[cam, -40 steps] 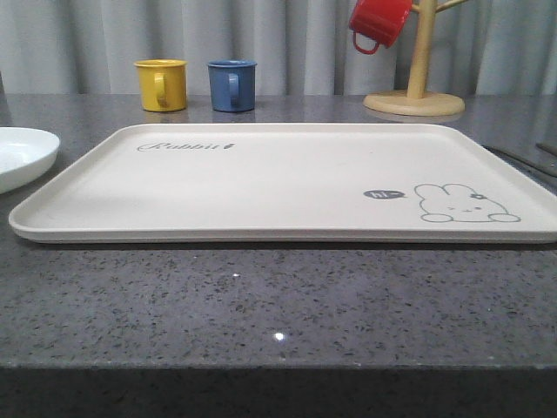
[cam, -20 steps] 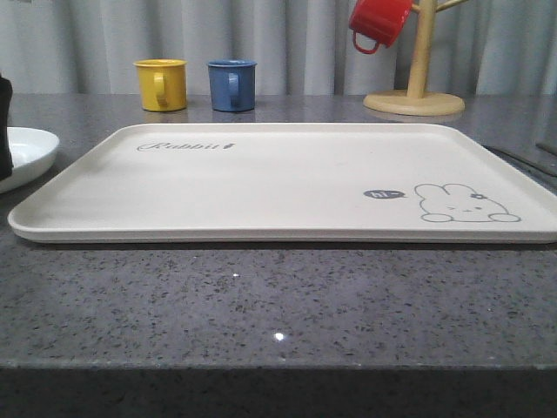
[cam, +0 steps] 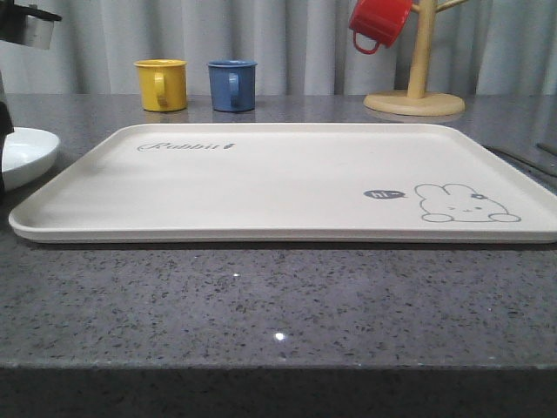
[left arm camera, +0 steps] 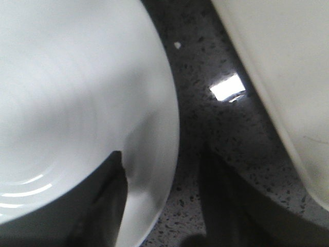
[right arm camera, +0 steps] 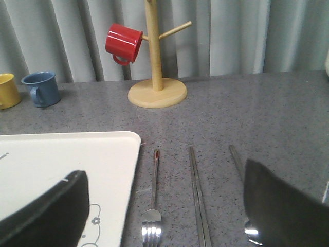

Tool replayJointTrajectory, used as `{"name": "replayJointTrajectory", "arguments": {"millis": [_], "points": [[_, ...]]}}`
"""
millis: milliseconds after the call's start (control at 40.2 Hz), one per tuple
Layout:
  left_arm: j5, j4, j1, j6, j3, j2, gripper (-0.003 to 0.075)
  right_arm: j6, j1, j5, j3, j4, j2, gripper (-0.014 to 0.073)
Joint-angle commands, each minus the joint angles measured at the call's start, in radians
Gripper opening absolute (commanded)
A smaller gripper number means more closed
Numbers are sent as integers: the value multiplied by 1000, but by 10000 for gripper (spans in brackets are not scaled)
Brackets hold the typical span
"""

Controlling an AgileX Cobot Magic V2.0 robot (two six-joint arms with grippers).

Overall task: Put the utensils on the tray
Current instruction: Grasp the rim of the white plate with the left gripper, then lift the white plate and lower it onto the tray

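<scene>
Yellow mug (cam: 161,84) and blue mug (cam: 231,84) sat at the upper left of the front view, with the red mug (cam: 379,22) hanging on the wooden mug stand (cam: 416,83) at upper right. Nothing blocked the big cream rectangular tray with the rabbit drawing (cam: 287,178), centre frame on the speckled grey desk (cam: 278,305).

The left pincer (left arm camera: 159,206) was spread apart, straddling the rim of the round white plate (left arm camera: 72,98) beside the tray. The right pincer (right arm camera: 164,211) was wide apart too, hovering over the silver fork (right arm camera: 153,206), flat metal chopsticks (right arm camera: 198,195) and spoon (right arm camera: 239,170) lying on the desk just off the tray's edge.
</scene>
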Motion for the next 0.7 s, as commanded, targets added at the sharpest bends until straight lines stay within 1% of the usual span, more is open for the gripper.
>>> {"name": "replayJointTrajectory", "arguments": {"millis": [0, 224, 373, 473, 672], "points": [[-9, 1, 2, 2, -33, -31, 160, -6, -4, -86, -36, 3, 17, 633], [-15, 5, 2, 2, -33, -29, -13, -6, -4, -86, -36, 3, 17, 633], [-4, 26, 2, 2, -49, -35, -18, -6, -4, -86, -36, 3, 17, 633], [33, 28, 2, 2, -89, -57, -18, -6, -4, -86, -36, 3, 17, 633], [50, 28, 2, 2, -179, -126, -19, -6, -4, -86, -36, 3, 17, 633]]}}
